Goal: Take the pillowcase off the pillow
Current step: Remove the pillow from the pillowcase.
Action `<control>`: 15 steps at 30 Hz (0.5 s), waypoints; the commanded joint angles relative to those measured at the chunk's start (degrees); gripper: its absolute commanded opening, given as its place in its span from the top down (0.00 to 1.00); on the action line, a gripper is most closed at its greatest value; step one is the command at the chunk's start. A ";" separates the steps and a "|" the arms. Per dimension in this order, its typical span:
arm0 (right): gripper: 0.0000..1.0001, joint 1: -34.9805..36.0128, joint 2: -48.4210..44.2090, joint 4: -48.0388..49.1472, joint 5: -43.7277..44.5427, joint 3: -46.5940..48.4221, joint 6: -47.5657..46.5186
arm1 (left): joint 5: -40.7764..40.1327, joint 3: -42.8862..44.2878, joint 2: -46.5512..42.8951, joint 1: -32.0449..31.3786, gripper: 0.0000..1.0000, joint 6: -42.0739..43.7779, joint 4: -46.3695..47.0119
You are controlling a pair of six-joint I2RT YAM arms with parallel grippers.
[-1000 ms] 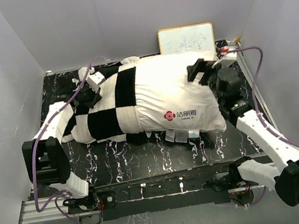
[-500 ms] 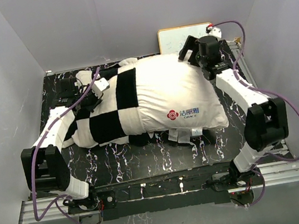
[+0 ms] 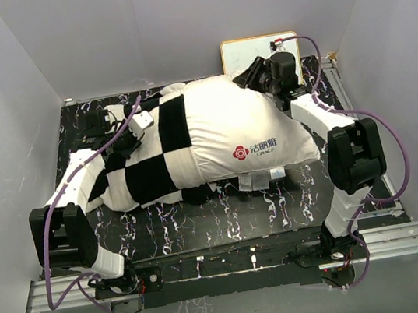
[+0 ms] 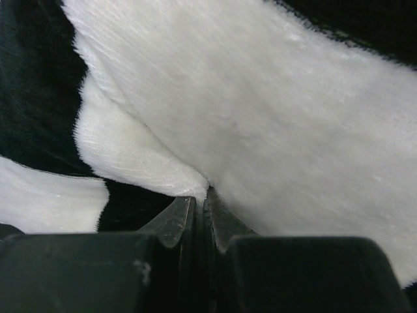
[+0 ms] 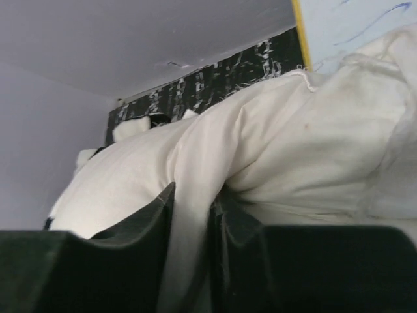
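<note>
White fabric: pillow (image 5: 293, 143) fold, upper right, now pinched by my right jaws, open before.
Left jaws: clamped on pillowcase (image 4: 260, 117), unchanged.
Meaning: both ends anchored; pull-apart looks possible.

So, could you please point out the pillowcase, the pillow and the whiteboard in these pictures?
pillowcase (image 3: 145, 178): overhead view, on a black square near its front edge.
pillow (image 3: 235, 117): overhead view, on the bare white top above the red logo.
whiteboard (image 3: 239, 53): overhead view, on the left part of its white face.
</note>
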 commanded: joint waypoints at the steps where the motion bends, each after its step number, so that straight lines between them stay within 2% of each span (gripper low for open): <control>1: 0.88 3.81 -0.32 12.49 -17.73 2.63 6.12 | 3.60 -0.70 1.48 -1.71 1.00 -2.06 -9.81; 2: 0.91 4.11 -1.10 14.30 -17.75 2.89 5.17 | 3.71 0.11 1.68 -1.71 1.00 -3.28 -9.67; 3: 0.92 4.60 -1.61 15.44 -17.24 3.33 3.23 | 3.94 1.23 2.13 -1.71 0.95 -4.65 -9.83; 7: 0.92 5.91 -4.98 16.14 -17.06 7.51 -8.57 | 4.87 8.46 3.15 -1.08 0.29 -9.60 -13.26; 9: 0.92 5.91 -7.31 18.56 -17.38 7.51 -14.94 | 6.35 12.72 2.88 0.75 0.06 -10.32 -15.49; 13: 0.92 5.11 -14.69 29.90 -18.34 3.15 -25.24 | 10.36 23.97 3.45 8.50 0.03 -5.58 -21.95; 15: 0.92 3.03 -15.94 34.40 -21.32 3.48 -24.57 | 13.02 30.94 5.47 13.92 0.03 -1.74 -26.41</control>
